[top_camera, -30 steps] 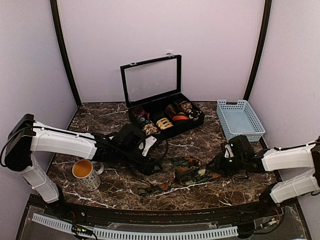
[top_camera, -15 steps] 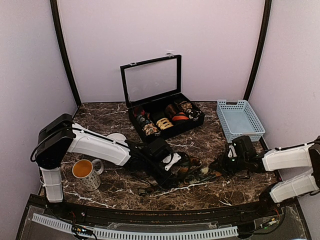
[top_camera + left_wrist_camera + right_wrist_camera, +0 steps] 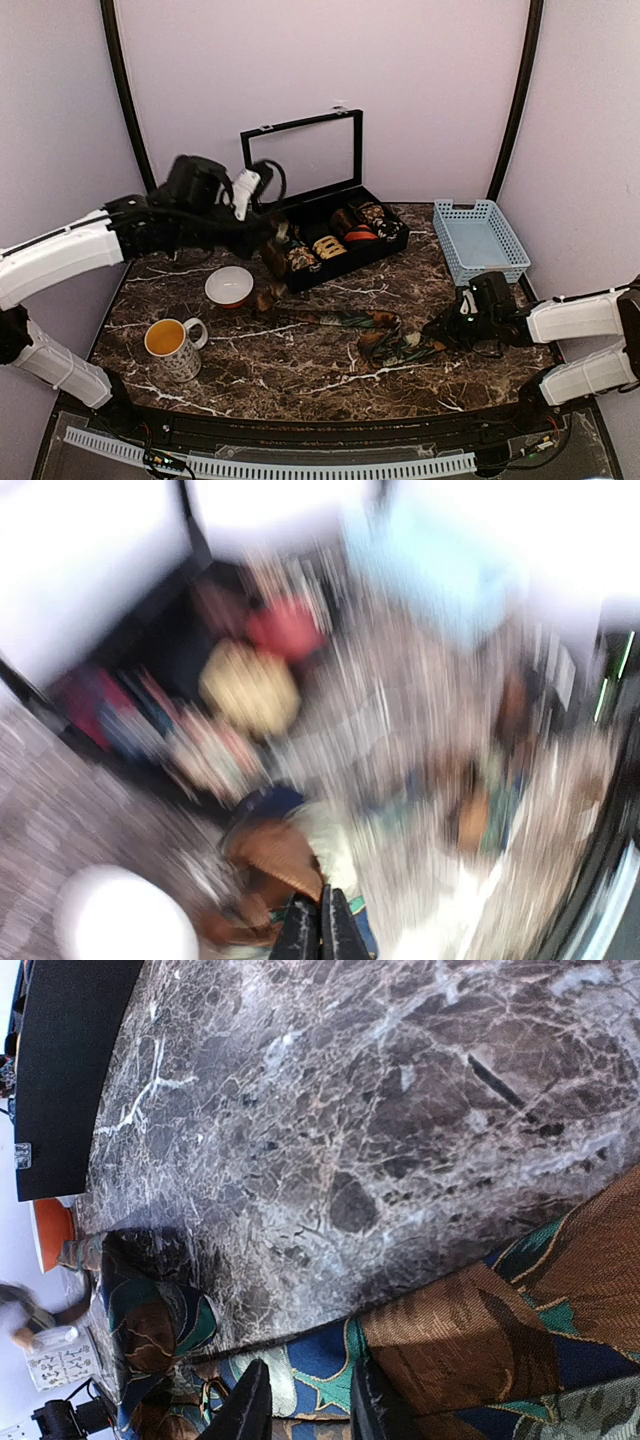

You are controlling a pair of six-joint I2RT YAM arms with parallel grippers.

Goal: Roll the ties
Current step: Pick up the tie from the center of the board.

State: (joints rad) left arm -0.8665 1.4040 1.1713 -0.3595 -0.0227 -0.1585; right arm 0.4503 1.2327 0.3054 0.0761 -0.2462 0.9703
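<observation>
One dark green, brown and orange patterned tie (image 3: 340, 320) lies stretched across the marble from beside the white bowl to a bunched heap near my right gripper. My left gripper (image 3: 268, 250) is raised in front of the black box. In the blurred left wrist view that gripper (image 3: 321, 930) is shut, with the tie's brown end (image 3: 280, 855) pinched at its tips. My right gripper (image 3: 441, 331) sits low over the other end. Its fingers (image 3: 252, 1405) stand apart over the flat tie fabric (image 3: 470, 1350), which shows between them.
An open black box (image 3: 262, 240) with a glass lid holds several rolled fabric coils at the back centre. A blue basket (image 3: 482, 238) stands at the back right. The white bowl (image 3: 229, 285) and a mug with an orange inside (image 3: 172, 345) sit at the left.
My left arm has lifted from the middle of the table and swung back left, shutting on the tie's end and drawing it out straight. The right gripper has stayed put.
</observation>
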